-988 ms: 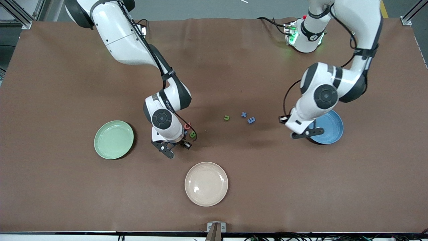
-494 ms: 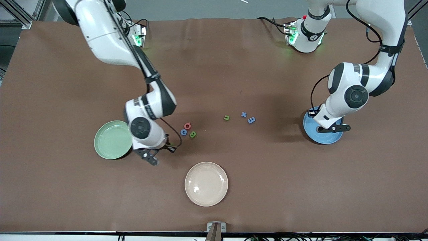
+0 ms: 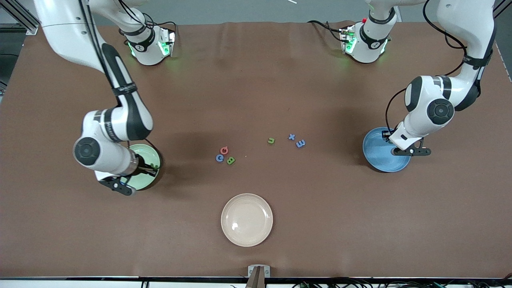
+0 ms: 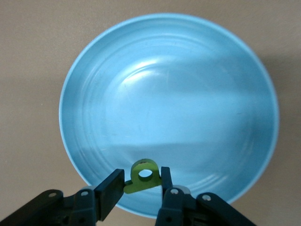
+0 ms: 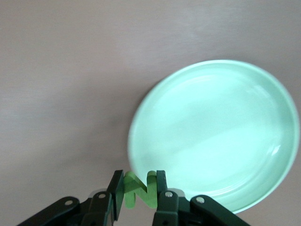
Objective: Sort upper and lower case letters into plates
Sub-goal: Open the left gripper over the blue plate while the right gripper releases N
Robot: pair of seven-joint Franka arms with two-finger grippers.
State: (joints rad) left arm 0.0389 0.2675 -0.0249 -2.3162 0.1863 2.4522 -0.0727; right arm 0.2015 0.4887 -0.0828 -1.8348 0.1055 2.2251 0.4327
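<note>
My right gripper (image 5: 138,187) is shut on a green letter N (image 5: 139,190), which hangs over the rim of the pale green plate (image 5: 216,127) (image 3: 151,155) at the right arm's end. My left gripper (image 4: 141,180) is shut on a green letter with a round hole (image 4: 143,175), above the edge of the sky blue plate (image 4: 169,94) (image 3: 378,157) at the left arm's end. Six letters lie mid-table: red-pink G (image 3: 224,150), a blue letter (image 3: 219,158), green B (image 3: 231,161), green u (image 3: 271,141), blue x (image 3: 291,137), blue E (image 3: 301,143).
A cream-beige plate (image 3: 247,219) sits bare nearer the front camera than the letters. The brown mat (image 3: 256,80) covers the whole table, and both arm bases stand along its edge farthest from the front camera.
Both arms swung away from the middle, each carrying a letter. The right gripper went from beside the G and B to the green plate; the left gripper moved over the blue plate.
</note>
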